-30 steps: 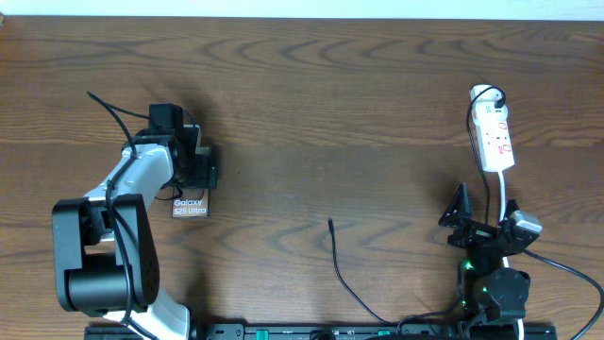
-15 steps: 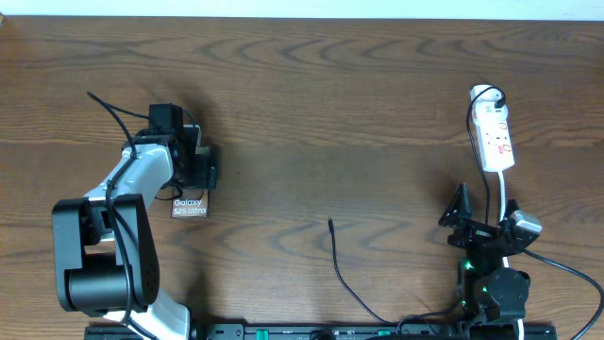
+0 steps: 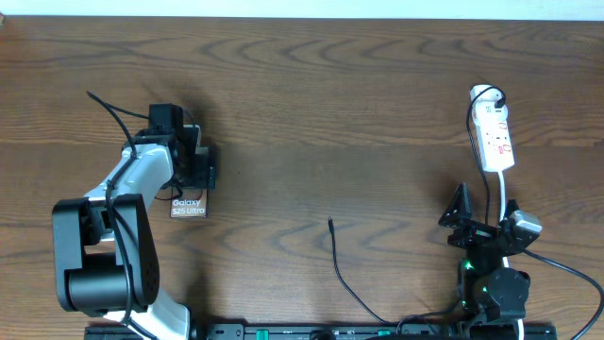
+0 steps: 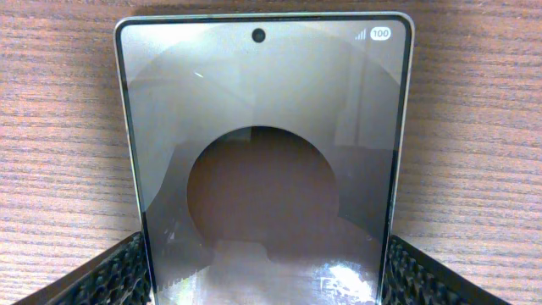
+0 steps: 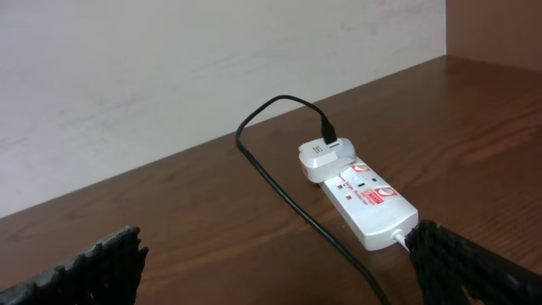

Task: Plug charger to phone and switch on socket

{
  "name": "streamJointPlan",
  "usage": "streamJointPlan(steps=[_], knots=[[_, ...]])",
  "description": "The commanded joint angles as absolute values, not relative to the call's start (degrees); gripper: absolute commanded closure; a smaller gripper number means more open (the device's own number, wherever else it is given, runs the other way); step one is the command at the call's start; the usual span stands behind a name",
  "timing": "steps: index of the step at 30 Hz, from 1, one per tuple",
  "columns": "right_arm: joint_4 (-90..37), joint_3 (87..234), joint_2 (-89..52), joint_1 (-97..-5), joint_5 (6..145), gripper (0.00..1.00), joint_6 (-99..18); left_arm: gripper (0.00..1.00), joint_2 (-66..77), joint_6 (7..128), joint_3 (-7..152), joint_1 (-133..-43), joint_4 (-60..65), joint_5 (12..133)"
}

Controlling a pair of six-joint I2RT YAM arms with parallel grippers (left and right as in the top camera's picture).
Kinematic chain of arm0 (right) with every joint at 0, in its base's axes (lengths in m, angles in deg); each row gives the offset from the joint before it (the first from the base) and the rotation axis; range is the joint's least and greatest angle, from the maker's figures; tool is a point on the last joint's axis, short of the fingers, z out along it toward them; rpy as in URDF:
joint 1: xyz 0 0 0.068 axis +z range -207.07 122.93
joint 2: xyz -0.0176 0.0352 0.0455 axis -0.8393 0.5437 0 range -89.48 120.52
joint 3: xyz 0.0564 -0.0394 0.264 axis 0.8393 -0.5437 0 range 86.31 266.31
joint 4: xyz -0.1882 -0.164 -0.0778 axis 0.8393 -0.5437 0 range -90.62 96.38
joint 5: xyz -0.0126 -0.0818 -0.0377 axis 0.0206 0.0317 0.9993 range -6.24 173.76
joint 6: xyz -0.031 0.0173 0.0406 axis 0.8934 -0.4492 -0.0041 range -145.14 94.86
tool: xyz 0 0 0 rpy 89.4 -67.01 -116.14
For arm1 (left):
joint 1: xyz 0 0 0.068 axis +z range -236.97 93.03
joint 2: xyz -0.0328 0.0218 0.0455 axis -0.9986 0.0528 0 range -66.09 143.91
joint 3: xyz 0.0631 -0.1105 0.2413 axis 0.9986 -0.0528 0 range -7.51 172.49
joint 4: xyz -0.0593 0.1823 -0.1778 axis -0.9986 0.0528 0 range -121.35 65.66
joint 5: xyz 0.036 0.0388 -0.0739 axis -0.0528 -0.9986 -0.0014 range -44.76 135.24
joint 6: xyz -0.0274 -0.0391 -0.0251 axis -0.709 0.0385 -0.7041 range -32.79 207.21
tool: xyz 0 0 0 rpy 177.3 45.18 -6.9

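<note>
Toward the counter's (image 3: 330, 113) left edge, the phone (image 4: 264, 127) lies flat between the left gripper's (image 4: 264, 275) jaws; whether they grip it, I cannot tell. Mid-counter by the near edge lies the charger (image 3: 342, 269); the socket (image 5: 368, 203) sits by the right edge. The right gripper's (image 5: 279, 267) jaws stand wide, empty.

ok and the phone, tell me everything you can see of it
The phone is a slim rectangular slab with a glossy dark screen, a thin metal-looking frame, a punch-hole camera at the top and a small 100 badge in one corner. From overhead, white Galaxy S25 Ultra lettering shows at its exposed end. It lies flat on the wooden table, with the left pincer straddling its long sides. Whether the fingers press it is unclear.
</note>
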State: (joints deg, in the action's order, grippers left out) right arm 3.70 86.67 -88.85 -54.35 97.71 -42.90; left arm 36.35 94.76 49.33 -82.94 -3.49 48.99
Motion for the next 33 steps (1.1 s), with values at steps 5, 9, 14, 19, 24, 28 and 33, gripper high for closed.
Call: streamJointPlan(steps=[5,9,14,19,24,28,33], knots=[[3.5,86.63,-89.18,-53.97,98.41,0.01,-42.68,0.2,36.81,95.16,47.82,-82.77,-3.2,49.27],[3.48,86.63,-89.18,-53.97,98.41,0.01,-42.68,0.23,36.81,95.14,47.82,-82.77,-3.2,49.27],[3.48,86.63,-89.18,-53.97,98.41,0.01,-42.68,0.25,36.81,95.14,47.82,-82.77,-3.2,49.27],[3.48,86.63,-89.18,-53.97,98.41,0.01,-42.68,0.25,36.81,95.14,47.82,-82.77,-3.2,49.27],[3.48,86.63,-89.18,-53.97,98.41,0.01,-42.68,0.26,36.81,95.14,47.82,-82.77,-3.2,49.27],[3.48,86.63,-89.18,-53.97,98.41,0.01,-42.68,0.29,36.81,95.14,47.82,-82.77,-3.2,49.27],[3.48,86.63,-89.18,-53.97,98.41,0.01,-42.68,0.32,36.81,95.14,47.82,-82.77,-3.2,49.27]])
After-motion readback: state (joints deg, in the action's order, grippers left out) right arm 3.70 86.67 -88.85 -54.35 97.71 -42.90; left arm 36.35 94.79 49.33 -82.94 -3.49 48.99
